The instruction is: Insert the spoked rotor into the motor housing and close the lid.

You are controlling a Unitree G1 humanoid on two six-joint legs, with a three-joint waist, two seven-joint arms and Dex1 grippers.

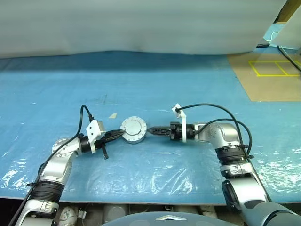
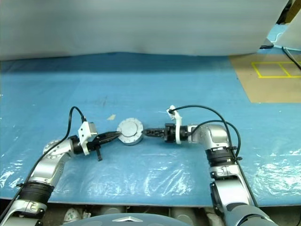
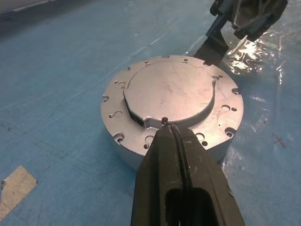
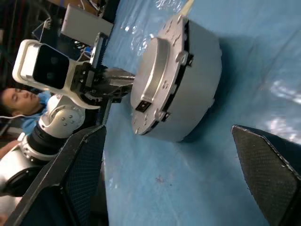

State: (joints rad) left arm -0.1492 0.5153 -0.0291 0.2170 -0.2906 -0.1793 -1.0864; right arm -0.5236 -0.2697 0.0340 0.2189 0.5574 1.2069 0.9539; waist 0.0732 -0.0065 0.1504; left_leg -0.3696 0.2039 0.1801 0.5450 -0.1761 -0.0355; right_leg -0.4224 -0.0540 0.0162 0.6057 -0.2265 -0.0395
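The left end effector (image 1: 119, 133) sits left of centre in the left eye view, fingers clenched together with nothing between them. Its tip rests on the top edge of the lid (image 3: 170, 92), probably to press the lid down or brace the assembly against sliding.

At the middle of the frame stands the motor housing (image 4: 197, 84), upright on the blue-covered counter (image 1: 141, 84). The lid lies flat on top of it, with a dark gap under its rim on the side facing the right end effector, so the closing step appears nearly complete. The spoked rotor cannot be seen; judging by the seated lid, it is presumably enclosed inside.

The right end effector (image 1: 151, 130) lies right of centre, pointing level at the housing's side. Its fingers (image 4: 263, 165) are released, spread wide and empty, standing off the housing wall. This posture suits either a side grasp or a withdrawal.

Count: one housing, one lid, two end effectors. One person is visible at the left edge of the right wrist view.
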